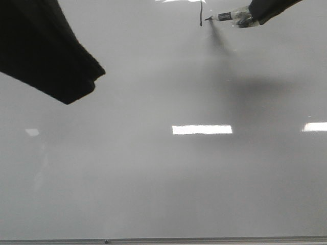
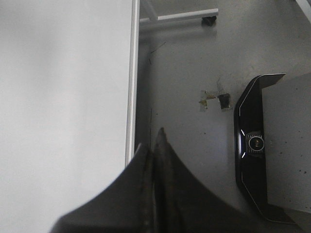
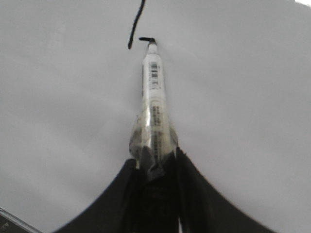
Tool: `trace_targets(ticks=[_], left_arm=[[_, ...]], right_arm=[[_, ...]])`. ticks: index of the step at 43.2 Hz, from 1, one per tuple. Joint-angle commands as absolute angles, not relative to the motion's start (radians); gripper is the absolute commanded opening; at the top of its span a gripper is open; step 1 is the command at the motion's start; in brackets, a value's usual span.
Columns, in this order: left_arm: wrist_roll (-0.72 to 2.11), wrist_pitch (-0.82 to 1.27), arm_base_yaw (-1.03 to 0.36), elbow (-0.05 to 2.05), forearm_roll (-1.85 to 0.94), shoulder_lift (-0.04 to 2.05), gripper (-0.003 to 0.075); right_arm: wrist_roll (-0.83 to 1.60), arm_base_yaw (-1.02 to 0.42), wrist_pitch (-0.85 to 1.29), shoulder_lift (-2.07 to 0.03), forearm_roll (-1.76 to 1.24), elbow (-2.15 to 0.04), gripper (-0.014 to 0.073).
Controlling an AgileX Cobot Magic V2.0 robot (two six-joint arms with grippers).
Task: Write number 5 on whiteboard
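- Gripping a marker point(image 3: 154, 92), the right gripper point(image 3: 158, 165) has both fingers point(image 3: 192, 189) clamped on the taped back end of the barrel, so the pen sticks straight out past the fingertips.
- Marker tip is touching the whiteboard point(image 1: 153, 184) at the end of a short fresh dash, just beside the bottom of a longer thin black stroke point(image 3: 136, 24).
- So the number 5 point(image 1: 201, 14) is only partly there: 1 stem line and that little dash, way up at the far edge of the board in the front view, right of centre. No belly or base stroke visible.
- Front view shows the pen coming in from the right with the tip pointing left at the stem, and a soft shadow under it on the board.
- Left gripper point(image 2: 154, 145) is pinched closed with nothing between its fingers, hanging past the board's metal edge strip point(image 2: 131, 97) over the floor point(image 2: 184, 63).
- Left arm point(image 1: 46, 51) shows as a dark shape over the upper left of the board, well apart from the writing.
- Floor by the left gripper has a black device with a lens point(image 2: 253, 145) and a white frame leg point(image 2: 177, 17).
- 2 bright light reflections point(image 1: 202, 129) sit mid-board.
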State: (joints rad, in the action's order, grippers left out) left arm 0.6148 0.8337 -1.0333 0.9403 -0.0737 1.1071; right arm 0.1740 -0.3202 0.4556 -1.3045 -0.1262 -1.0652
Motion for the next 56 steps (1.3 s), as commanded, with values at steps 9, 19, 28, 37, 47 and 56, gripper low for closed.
trace_targets(ticks=[9,19,28,37,47,56], left_arm=[[0.606,0.786,-1.039,0.974,-0.081,1.088,-0.0020],[0.606,0.786,-1.039,0.974,-0.081,1.088,-0.0020],[0.606,0.786,-1.039,0.974,-0.081,1.088,-0.0020],[0.606,0.786,-1.039,0.974,-0.081,1.088,-0.0020],[0.606,0.786,-1.039,0.974,-0.081,1.088,-0.0020],[0.606,0.786,-1.039,0.974,-0.081,1.088,-0.0020]], right_arm=[[0.177,-0.276,0.488,-1.267,-0.114,-1.059,-0.0059],[0.177,-0.308,0.477,-1.270,-0.114,-0.978,-0.0059],[0.164,-0.390,0.402,-1.326,-0.122,-0.993,-0.0059],[0.160,-0.395,0.420,-1.235,-0.134,-1.035,-0.0059],[0.160,-0.356,0.471,-1.275,-0.134,-1.155,-0.0059],[0.160,-0.356,0.465,-1.336,-0.134,-1.211,-0.0059]])
